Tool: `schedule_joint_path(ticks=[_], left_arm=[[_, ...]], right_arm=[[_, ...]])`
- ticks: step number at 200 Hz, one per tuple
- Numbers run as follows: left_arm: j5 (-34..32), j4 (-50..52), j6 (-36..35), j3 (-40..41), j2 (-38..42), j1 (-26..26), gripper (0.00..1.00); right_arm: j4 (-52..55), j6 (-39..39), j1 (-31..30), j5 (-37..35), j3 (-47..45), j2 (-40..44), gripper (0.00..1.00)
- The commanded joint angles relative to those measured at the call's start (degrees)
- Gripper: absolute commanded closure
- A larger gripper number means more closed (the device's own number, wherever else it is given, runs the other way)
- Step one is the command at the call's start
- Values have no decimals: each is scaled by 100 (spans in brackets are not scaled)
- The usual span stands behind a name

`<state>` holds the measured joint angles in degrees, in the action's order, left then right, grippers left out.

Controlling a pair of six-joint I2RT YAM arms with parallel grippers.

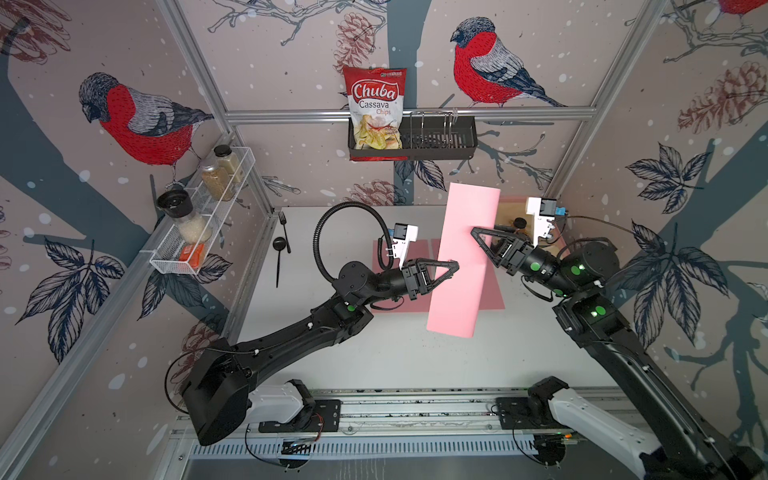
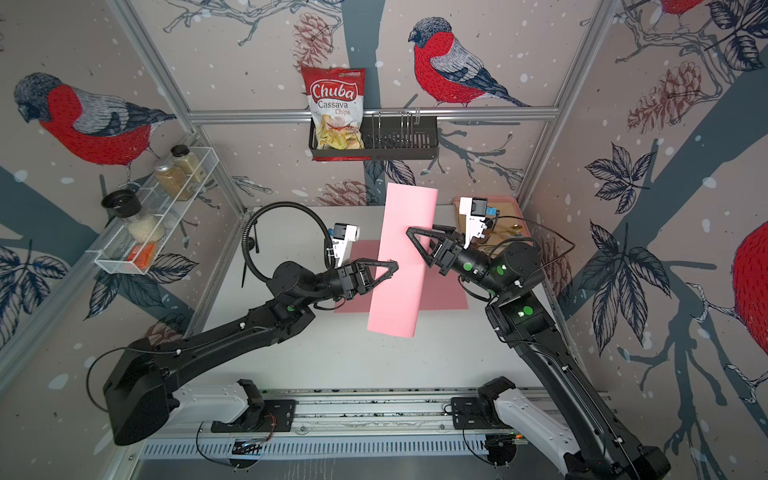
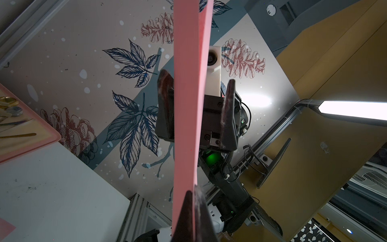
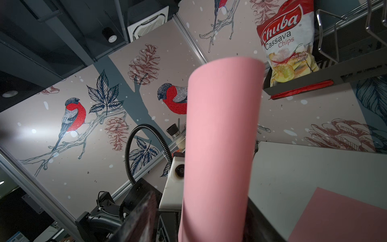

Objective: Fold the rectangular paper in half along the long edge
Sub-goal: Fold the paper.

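Pink paper (image 1: 463,257), curled over lengthwise, is aloft in the left gripper (image 1: 456,264), which is clamped shut on a long edge. Right gripper (image 1: 484,229) is parted, the paper passing between its jaws, nothing held. Judged light, limp and easily creased: grip at the edges, gently. Both wrist views show the jaw clearance; both top views show the paper's full length.

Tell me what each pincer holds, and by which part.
Left pincer is shut on the bent pink paper sheet, pinching one long side about midway. Right pincer is open, straddling the sheet, and holds nothing.
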<state>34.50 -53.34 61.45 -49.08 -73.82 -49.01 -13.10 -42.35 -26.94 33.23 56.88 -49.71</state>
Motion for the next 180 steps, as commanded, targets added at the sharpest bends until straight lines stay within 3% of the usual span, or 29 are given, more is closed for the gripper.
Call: schedule_joint_path(ticks=[1, 35, 118, 180], left_arm=[[16, -342, -10, 21, 3, -20, 99], [-4, -331, -28, 50, 27, -20, 98], [6, -352, -21, 30, -3, -29, 95], [22, -374, -2, 31, -7, -27, 80]], right_arm=[[-53, 127, 1, -441, 7, 91, 39], [39, 200, 1, -565, 16, 134, 41], [-23, 227, -13, -581, -11, 126, 63], [-92, 218, -11, -645, -63, 163, 68]])
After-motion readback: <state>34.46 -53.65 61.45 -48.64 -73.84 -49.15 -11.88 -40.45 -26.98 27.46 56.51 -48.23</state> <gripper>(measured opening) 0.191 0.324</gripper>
